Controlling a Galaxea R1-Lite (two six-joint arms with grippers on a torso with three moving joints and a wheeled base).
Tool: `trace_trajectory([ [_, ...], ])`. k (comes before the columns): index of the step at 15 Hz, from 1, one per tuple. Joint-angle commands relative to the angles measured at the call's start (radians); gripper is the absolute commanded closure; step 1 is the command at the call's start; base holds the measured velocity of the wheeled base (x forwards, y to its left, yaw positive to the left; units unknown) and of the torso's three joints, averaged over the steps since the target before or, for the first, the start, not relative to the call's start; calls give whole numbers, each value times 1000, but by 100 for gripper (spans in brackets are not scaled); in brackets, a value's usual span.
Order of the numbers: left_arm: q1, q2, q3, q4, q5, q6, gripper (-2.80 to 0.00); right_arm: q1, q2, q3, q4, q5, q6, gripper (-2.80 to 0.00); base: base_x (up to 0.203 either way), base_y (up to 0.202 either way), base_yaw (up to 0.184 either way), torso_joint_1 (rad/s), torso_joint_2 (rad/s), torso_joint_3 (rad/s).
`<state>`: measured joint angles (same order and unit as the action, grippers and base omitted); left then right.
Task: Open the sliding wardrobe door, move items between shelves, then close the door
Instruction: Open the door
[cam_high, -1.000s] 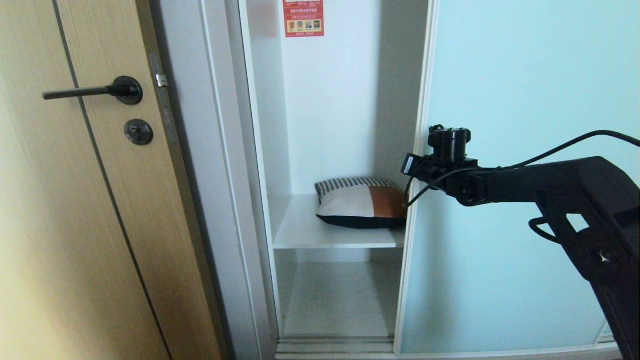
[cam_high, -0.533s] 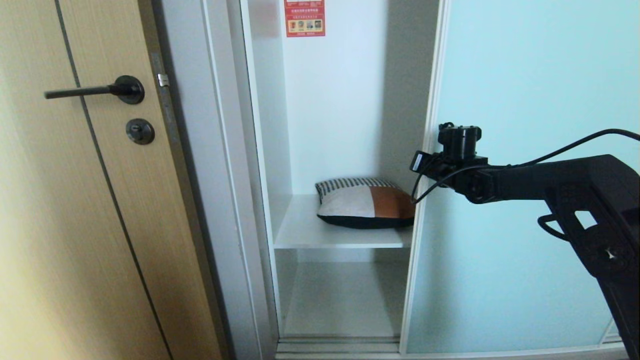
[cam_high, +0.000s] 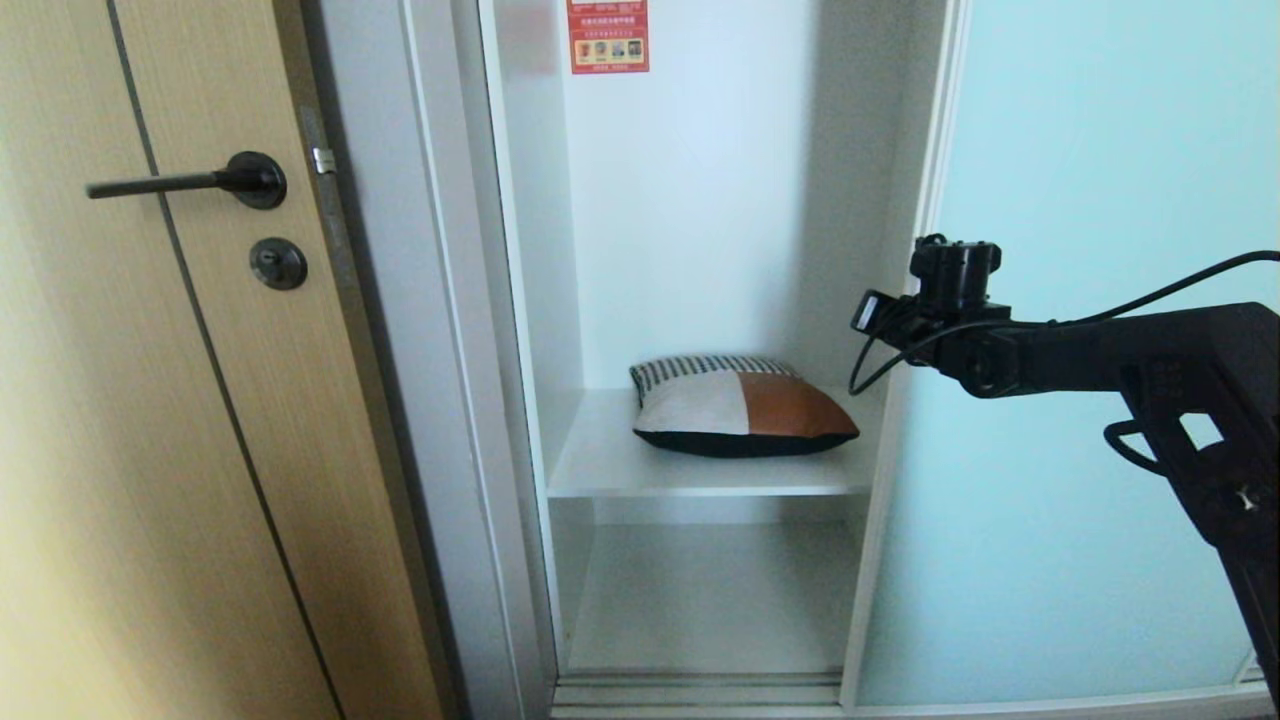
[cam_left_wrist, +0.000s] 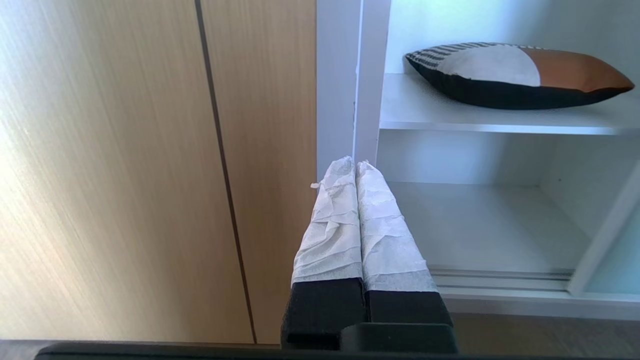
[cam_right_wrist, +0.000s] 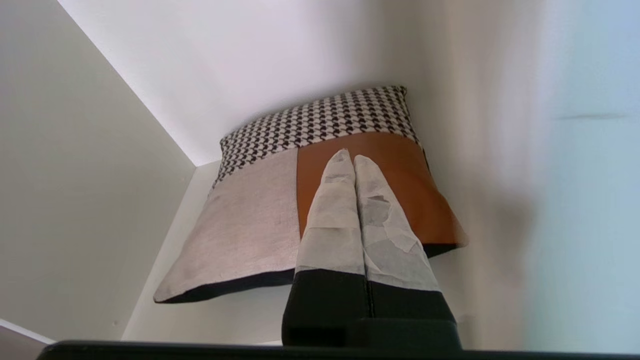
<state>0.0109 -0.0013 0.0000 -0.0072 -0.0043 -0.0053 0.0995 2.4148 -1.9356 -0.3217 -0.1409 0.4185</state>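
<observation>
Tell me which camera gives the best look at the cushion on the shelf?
The right wrist view: the cushion fills the frame from above, showing its checked, pale and brown patches, partly behind shut fingers. The head view shows the whole cushion small on the shelf. The left wrist view shows its side from slightly above.

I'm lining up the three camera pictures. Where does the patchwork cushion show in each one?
Head view: cushion lies mid-picture on the upper white shelf.
Left wrist view: cushion at upper right, on that shelf.
Right wrist view: cushion fills the centre, behind the right gripper.
Shared landmark: its orange-brown patch.
</observation>
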Motion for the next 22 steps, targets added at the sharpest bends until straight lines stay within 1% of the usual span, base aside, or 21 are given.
trace_trajectory([
  [1,1,0,2,0,0,-1,0,-13,-16,11,-6,1,3,0,0,0,0,0,0,0],
  [4,1,0,2,0,0,-1,0,-20,-42,37,-7,5,2,0,0,0,0,0,0,0],
  [9,0,0,2,0,0,-1,0,-19,-129,149,-44,38,4,0,0,0,0,0,0,0],
  [11,0,0,2,0,0,-1,0,-11,-174,183,-48,40,5,0,0,0,0,0,0,0],
  [15,0,0,2,0,0,-1,0,25,-377,310,-69,63,-8,0,0,0,0,0,0,0],
  [17,1,0,2,0,0,-1,0,42,-523,397,-72,71,-54,0,0,0,0,0,0,0],
  [19,1,0,2,0,0,-1,0,63,-659,490,-72,52,-116,0,0,0,0,0,0,0],
  [22,1,0,2,0,0,-1,0,93,-858,658,-75,-53,-168,0,0,0,0,0,0,0],
])
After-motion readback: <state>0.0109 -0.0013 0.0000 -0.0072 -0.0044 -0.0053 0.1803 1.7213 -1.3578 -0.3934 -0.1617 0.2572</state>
